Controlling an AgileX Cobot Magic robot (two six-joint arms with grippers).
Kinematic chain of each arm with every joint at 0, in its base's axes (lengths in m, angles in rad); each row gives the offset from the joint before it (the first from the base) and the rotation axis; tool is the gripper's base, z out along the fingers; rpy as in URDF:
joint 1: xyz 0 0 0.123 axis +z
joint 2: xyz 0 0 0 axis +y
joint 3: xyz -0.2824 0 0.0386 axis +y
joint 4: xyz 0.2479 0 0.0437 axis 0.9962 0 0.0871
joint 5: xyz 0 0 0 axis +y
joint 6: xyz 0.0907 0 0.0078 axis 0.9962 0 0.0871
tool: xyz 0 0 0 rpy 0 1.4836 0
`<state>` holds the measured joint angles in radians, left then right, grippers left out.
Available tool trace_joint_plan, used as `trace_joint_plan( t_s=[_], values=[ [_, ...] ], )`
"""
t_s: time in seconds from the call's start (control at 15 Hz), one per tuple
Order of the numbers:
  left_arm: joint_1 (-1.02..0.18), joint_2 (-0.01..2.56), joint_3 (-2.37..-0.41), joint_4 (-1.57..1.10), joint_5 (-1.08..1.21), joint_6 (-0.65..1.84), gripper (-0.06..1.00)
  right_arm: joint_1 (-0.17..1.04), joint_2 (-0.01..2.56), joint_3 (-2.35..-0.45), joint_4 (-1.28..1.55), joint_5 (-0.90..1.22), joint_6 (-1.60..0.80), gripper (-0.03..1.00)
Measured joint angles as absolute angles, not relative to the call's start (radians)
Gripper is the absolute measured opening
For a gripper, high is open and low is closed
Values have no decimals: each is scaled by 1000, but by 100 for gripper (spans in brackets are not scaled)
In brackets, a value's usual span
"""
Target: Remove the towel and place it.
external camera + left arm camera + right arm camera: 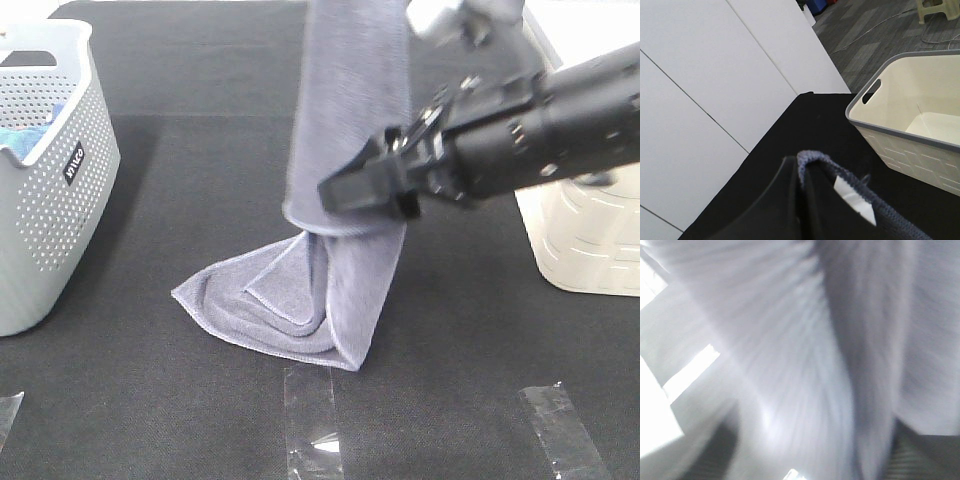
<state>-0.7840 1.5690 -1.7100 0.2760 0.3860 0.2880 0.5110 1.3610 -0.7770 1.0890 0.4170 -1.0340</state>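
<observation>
Soft cloth towel [350, 100], matt, perhaps felt table [130, 380]

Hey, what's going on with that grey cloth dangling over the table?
Two robot arms are handling a towel. The left gripper is shut on one edge and holds it up, so it hangs with its lower end crumpled on the black table. The right gripper reaches in from the side against the hanging part; whether it is gripping is unclear. A grey basket stands on the left and a cream bin on the right.
</observation>
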Motion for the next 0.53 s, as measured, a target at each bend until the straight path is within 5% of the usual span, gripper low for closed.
trace_joint_plan(
  t_s=[0.13, 0.53],
  values=[
    [-780, 1569, -1710, 269, 386, 288, 0, 511, 1333, -777, 1066, 396, -1014, 71],
    [-780, 1569, -1710, 253, 386, 288, 0, 511, 1364, -778, 1070, 403, -1015, 47]
  ],
)
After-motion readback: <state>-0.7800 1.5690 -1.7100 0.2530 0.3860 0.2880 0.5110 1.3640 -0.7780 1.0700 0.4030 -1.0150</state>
